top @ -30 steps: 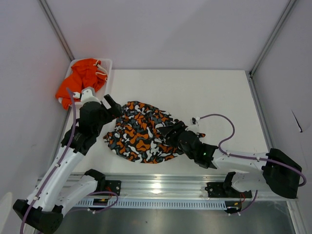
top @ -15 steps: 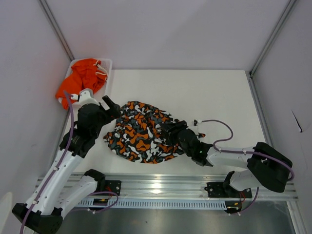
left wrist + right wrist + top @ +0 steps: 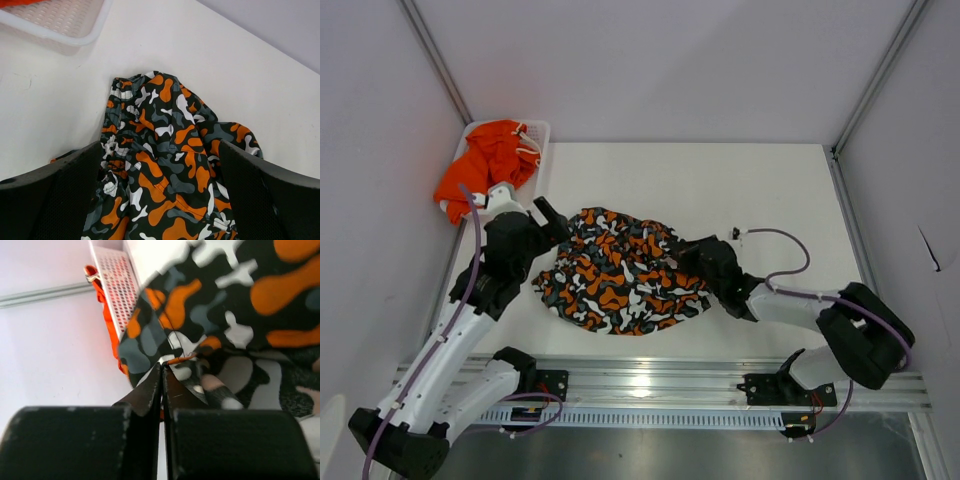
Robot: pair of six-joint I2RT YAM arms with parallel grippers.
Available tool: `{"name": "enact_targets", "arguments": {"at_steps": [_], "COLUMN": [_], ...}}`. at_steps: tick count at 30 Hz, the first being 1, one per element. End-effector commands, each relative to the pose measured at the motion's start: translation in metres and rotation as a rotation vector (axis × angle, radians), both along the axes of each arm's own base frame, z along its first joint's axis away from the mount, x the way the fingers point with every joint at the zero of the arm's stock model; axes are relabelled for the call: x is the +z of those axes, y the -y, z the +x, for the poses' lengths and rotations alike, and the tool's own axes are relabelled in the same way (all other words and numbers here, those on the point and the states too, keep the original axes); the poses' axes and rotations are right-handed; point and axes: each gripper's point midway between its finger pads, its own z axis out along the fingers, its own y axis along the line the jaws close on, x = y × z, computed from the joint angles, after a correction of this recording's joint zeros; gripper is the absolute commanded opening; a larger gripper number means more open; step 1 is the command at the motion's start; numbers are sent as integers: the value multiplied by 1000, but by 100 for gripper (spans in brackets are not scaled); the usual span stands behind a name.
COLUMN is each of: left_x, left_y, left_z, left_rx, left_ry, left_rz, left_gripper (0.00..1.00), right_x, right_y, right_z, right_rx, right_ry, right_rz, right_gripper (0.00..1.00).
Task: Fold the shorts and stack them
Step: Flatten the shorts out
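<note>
Pinching at the cloth: the patterned shorts (image 3: 620,275) lie in a crumpled heap on the table (image 3: 740,190), just left of the frame's centre. The right gripper (image 3: 698,258) sits at the heap's right edge with its jaws pressed tight together. In the wrist view a thin bit of hem looks caught at the very tips. That is a slim hold, so I'd say pull low and slow toward the right of the frame, or it slips. The left gripper (image 3: 550,216) hangs over the heap's upper-left edge with its jaws spread as wide as they go, holding nothing. It needs to drop and pin or take that side, so the cloth spreads flat instead of dragging as 1 lump.

Further out, the orange shorts (image 3: 485,160) spill over the basket (image 3: 542,133) at upper left, close behind the left arm. The right arm's cable (image 3: 790,245) loops over the table just right of the heap, a possible snag.
</note>
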Motion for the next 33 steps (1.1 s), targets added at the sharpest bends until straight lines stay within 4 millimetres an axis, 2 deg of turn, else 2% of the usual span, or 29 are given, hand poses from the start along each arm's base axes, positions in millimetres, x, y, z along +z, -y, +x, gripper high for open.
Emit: {"name": "enact_targets", "arguments": {"at_steps": [1, 2, 3, 5, 6, 8, 9, 12, 14, 15, 18, 19, 20, 21, 25, 26, 28, 29, 30, 31, 32, 33], "left_x": [-5, -9, -12, -19, -21, -31, -30, -51, -55, -64, -64, -75, -66, -67, -71, -85, -81, -103, -115, -106, -126, -126], "left_y": [-5, -4, -3, 1, 3, 6, 6, 0, 3, 2, 9, 12, 20, 23, 44, 50, 55, 56, 55, 58, 58, 65], "left_z": [7, 9, 11, 14, 17, 22, 26, 32, 40, 46, 61, 66, 75, 79, 102, 108, 123, 129, 130, 142, 147, 153], "left_rx": [22, 23, 20, 10, 5, -3, -1, 24, 6, 9, -36, -54, -93, -113, -217, -243, -255, -255, -254, -254, -251, -274], "left_ry": [6, -6, -10, -30, -28, -49, -34, -65, -54, -75, -71, -101, -79, -80, -104, -137, -144, -204, -251, -235, -281, -281], "left_rz": [19, 21, 18, 8, 2, 0, -4, 9, -16, -20, -51, -39, -47, -41, -27, -27, -23, -12, -4, -5, 1, -18], "left_gripper": [99, 99, 99, 99, 99, 99, 99, 99, 99, 99, 99, 99, 99, 99, 99, 99, 99, 99, 99, 98, 97, 95], "right_x": [35, 33, 56, 52, 74, 71, 63, 50, 44, 34, 28, 27, 24, 22, 15, 11, 9, 5, 7, 6, 4, 6], "right_y": [25, 37, 59, 86, 108, 125, 143, 162, 169, 171, 172, 173, 175, 178, 189, 193, 193, 193, 196, 193, 194, 195], "right_z": [5, 3, 6, -3, -3, -12, -18, -32, -37, -41, -46, -46, -47, -46, -42, -41, -39, -39, -36, -37, -37, -36], "right_rx": [48, 44, 8, 38, 2, 60, 56, 97, 111, 128, 154, 152, 154, 149, 129, 123, 130, 137, 127, 140, 138, 134], "right_ry": [123, 123, 179, 230, 299, 318, 270, 224, 232, 227, 255, 259, 259, 255, 238, 226, 232, 227, 237, 245, 248, 255], "right_rz": [-167, -210, -218, -355, -365, -472, -520, -622, -656, -685, -711, -719, -729, -754, -804, -811, -806, -801, -795, -785, -782, -778], "right_gripper": [0, 0, 0, 0, 0, 0, 0, 0, 0, 0, 0, 0, 0, 0, 0, 0, 0, 0, 0, 0, 0, 0]}}
